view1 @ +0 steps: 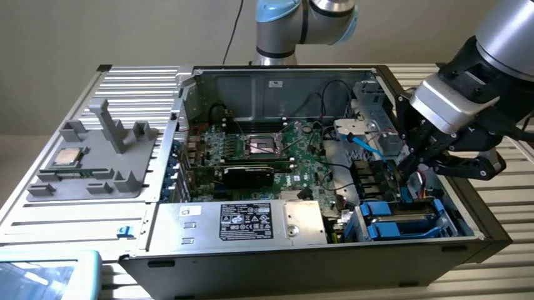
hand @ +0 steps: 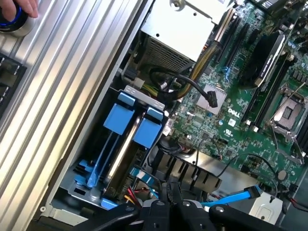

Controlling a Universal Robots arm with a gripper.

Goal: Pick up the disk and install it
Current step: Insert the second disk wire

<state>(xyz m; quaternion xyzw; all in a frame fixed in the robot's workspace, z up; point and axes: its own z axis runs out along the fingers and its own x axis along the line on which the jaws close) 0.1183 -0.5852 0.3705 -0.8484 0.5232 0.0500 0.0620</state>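
The disk (hand: 121, 161) stands on edge in the drive bay at the case's front corner, its pale silver edge showing between two bright blue carrier tabs (hand: 120, 118). In the exterior view the blue carrier (view1: 402, 220) sits in the bay on the exterior view's right. My gripper (view1: 408, 178) hangs just above and behind the bay, apart from the disk. Its black fingers (hand: 166, 204) are shut together with nothing between them.
The open computer case (view1: 179, 119) holds a green motherboard (view1: 276, 153), a silver power supply with a black label (view1: 250, 222) and a loose blue cable (view1: 361, 139). A grey tray with a processor chip (view1: 67, 157) lies on the exterior view's left. A hand (hand: 19, 7) rests on a button.
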